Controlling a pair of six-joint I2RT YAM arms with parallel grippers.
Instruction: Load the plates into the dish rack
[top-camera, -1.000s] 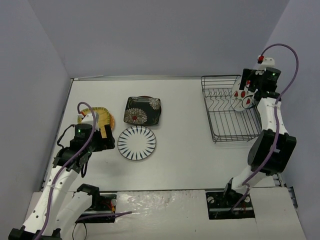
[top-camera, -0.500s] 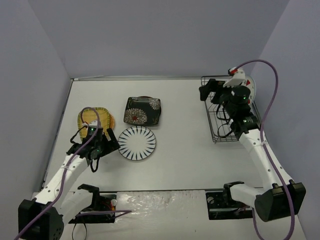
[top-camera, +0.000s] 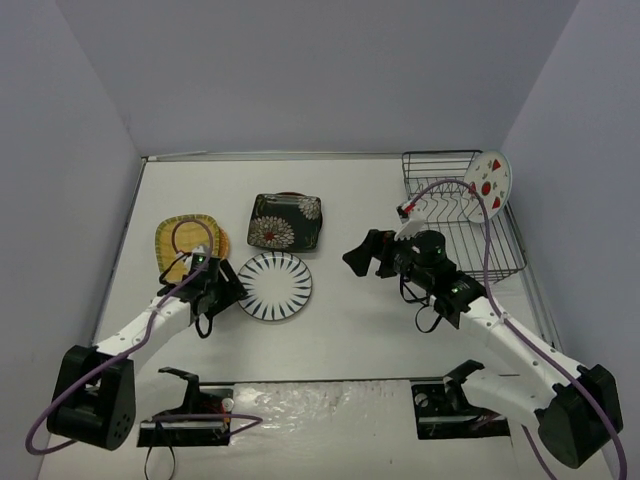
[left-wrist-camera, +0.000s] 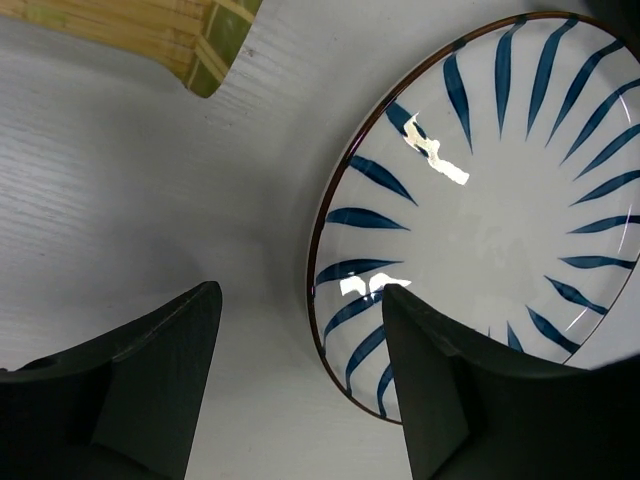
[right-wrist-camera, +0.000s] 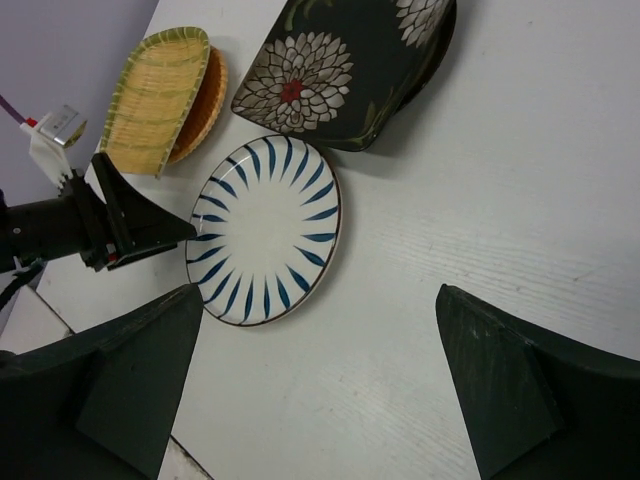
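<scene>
The right arm has swung away from the dish rack (top-camera: 480, 235) to mid-bench, leaving the watermelon plate (top-camera: 488, 180) standing on edge at the rack's far right corner. The right claw (top-camera: 362, 253) is spread wide and empty. The left claw (left-wrist-camera: 300, 300) has crept up to the striped plate (left-wrist-camera: 480, 220). Its jaws are apart and grip nothing, with one finger over the rim and the other over bare bench (top-camera: 350, 320). The black floral plate (top-camera: 286, 221) and yellow woven plate (top-camera: 185, 238) lie flat beyond.
</scene>
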